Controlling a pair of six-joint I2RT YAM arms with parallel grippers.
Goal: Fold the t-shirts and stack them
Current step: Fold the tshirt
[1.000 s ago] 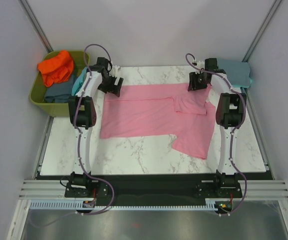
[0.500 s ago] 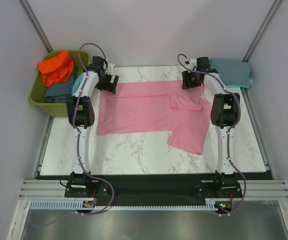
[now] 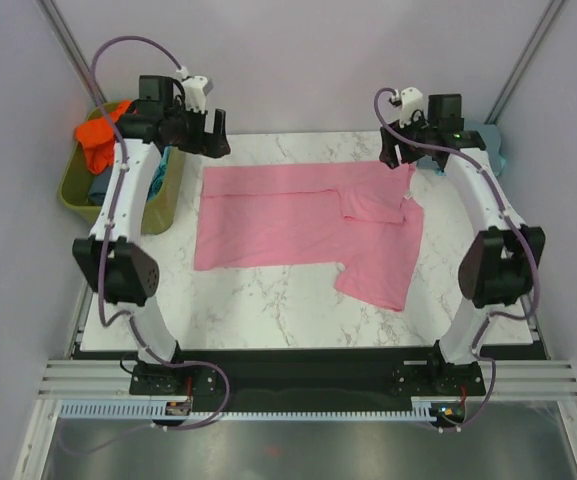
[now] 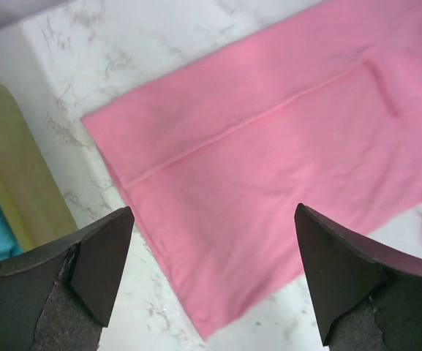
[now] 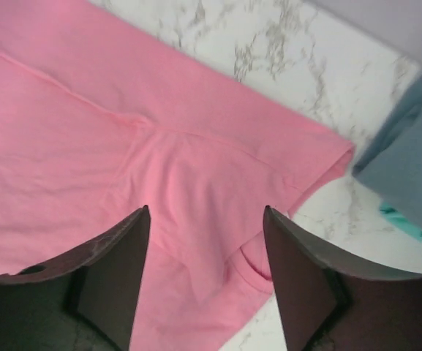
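A pink t-shirt (image 3: 288,225) lies flat across the back half of the marble table (image 3: 268,310), its top part doubled over and one flap reaching toward the front right. Raised above its back left corner, my left gripper (image 3: 215,142) is open and empty; the left wrist view shows the pink t-shirt (image 4: 269,146) between my left gripper's fingertips (image 4: 212,212). My right gripper (image 3: 398,158) hovers open over the back right corner, with the folded sleeve (image 5: 196,183) under its fingers (image 5: 207,208). A folded grey-blue t-shirt (image 5: 408,146) lies at the back right.
An olive-green tub (image 3: 71,188) stands on the table's back left corner, holding an orange t-shirt (image 3: 98,135) and a slate-blue one (image 3: 101,187). A turquoise edge (image 5: 408,219) shows under the grey-blue shirt. White walls close in the back and sides.
Both arms have lifted up and back off the pink t-shirt, which now lies released on the table, shifted slightly left. The right gripper's fingers have spread wider.
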